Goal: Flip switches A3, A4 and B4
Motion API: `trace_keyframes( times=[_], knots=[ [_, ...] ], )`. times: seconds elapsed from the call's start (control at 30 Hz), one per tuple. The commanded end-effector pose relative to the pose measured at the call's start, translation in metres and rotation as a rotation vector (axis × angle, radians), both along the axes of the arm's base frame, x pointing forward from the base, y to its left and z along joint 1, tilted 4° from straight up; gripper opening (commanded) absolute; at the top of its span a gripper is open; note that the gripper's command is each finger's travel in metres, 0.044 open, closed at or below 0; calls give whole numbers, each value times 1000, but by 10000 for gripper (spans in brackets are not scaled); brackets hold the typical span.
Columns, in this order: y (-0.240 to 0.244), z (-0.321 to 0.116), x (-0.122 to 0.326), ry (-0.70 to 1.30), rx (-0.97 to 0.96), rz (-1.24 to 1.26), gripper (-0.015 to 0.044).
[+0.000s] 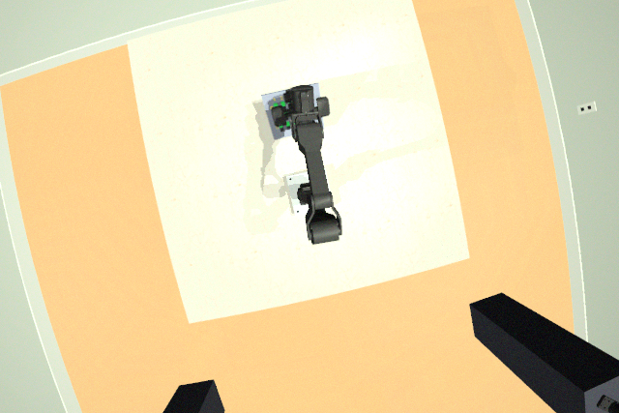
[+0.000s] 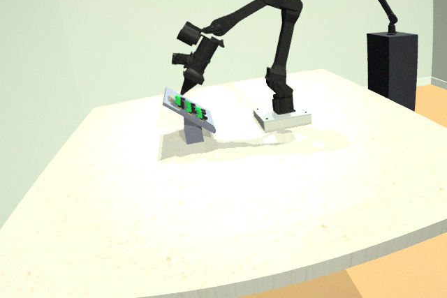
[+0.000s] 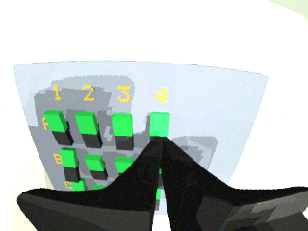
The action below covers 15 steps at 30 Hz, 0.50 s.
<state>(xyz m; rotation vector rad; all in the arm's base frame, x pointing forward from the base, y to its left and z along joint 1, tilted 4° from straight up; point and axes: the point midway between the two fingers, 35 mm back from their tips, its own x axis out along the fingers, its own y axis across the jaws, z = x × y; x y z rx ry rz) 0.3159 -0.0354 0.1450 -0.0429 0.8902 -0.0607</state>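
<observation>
The tilted blue-grey panel (image 1: pixel 267 100) (image 2: pixel 210 121) (image 3: pixel 217 96) carries rows of green-and-black switches. My gripper (image 2: pixel 182 93) (image 3: pixel 160 141) is shut and empty, its tips pointing down at the lower end of switch A4 (image 3: pixel 160 124). A4's green far half shows brightly lit; its near half is hidden behind the tips. Whether the tips touch it I cannot tell. Switch A3 (image 3: pixel 122 124), just left of the tips, shows its green far half and black near half. B4 is almost wholly hidden behind the fingers. In the top view the arm hides the tips.
Switches A1 (image 3: pixel 55 120), A2 (image 3: pixel 87 122) and B1 (image 3: pixel 68 158) stand left of the fingers. B2 (image 3: pixel 94 162) and B3 (image 3: pixel 124 165) are close to the left finger. The panel's stand (image 2: pixel 193 134) rests on the pale table. A second arm stands on a black pedestal (image 2: pixel 391 67) behind.
</observation>
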Motion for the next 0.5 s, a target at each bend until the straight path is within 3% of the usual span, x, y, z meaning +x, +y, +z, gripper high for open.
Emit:
trace_keyframes(
  times=[0.0,0.23,0.47],
  knots=[
    [3,36,-25,-40,-3,6,0],
    [4,40,-33,-42,-3,7,0],
    [3,2,-76,-38,-3,7,0]
  ],
)
